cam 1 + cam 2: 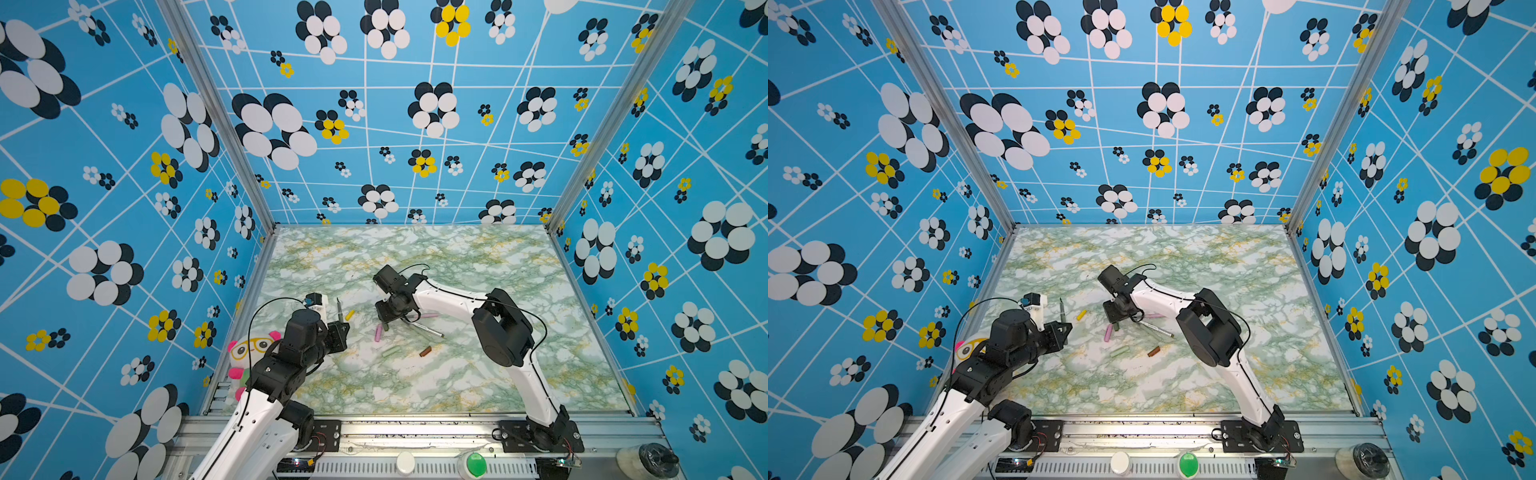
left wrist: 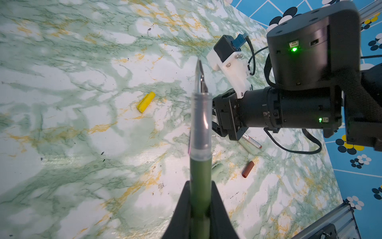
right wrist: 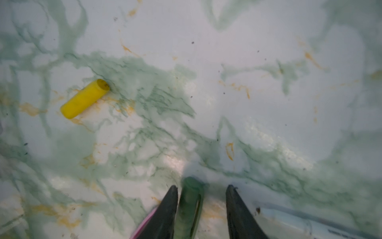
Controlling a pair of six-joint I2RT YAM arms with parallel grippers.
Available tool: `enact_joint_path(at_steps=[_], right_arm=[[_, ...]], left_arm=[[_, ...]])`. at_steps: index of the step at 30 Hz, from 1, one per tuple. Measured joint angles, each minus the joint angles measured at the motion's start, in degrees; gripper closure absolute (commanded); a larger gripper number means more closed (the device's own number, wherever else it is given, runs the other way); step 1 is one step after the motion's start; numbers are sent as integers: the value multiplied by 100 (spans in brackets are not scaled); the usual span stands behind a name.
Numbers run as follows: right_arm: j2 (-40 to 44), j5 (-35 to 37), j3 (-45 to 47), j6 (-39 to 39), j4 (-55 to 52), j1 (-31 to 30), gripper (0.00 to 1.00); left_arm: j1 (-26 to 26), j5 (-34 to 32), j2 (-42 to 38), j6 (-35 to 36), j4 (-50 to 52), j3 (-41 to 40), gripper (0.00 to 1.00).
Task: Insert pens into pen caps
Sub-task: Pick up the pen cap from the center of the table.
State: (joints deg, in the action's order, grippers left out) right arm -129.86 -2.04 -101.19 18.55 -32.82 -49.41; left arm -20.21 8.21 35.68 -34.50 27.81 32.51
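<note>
1. Of the two claws, the right gripper [image 3: 202, 188] was low over the table [image 3: 268, 51], with its jaws partly apart and not yet pressing on anything that we could see.
2. Between those jaws lay the dark green cap [image 3: 189, 203]. It was just beside one finger, and a clear gap remained on the side of the opposite finger.
3. We noted that the long axis of this cap ran along the fingers, away from the wrist, so the jaws would meet it across its narrow width. Which end was the open one we could not tell, because the view was blurred there.
4. The left gripper [image 2: 200, 186] was clamped on the dark green pen [image 2: 200, 165], and the nib pointed away from the wrist.
5. In both top views this pen was well apart from the dark green cap, on the robot's left of it, and the yellow cap [image 1: 350, 315] lay between the two arms.
6. We judged that the right arm was the nearer one for the cap. The coming move seemed to depend on a centred grip, and then on turning the mouth of the cap toward the nib.
7. The pink cap [image 1: 378, 333], the pale grey-green cap [image 1: 391, 351] and the brown cap [image 1: 425, 351] lay loose on the table.
</note>
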Motion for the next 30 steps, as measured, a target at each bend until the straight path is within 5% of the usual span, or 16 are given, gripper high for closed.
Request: enact_joint_path(at_steps=[15,30], right_arm=[[-57,826,-28,-280,-39,-330,54],[83,962,238,-201,87,-385,75]], left_arm=[[0,24,44,-2,-48,0,100],[0,105,63,-4,-107,0,100]])
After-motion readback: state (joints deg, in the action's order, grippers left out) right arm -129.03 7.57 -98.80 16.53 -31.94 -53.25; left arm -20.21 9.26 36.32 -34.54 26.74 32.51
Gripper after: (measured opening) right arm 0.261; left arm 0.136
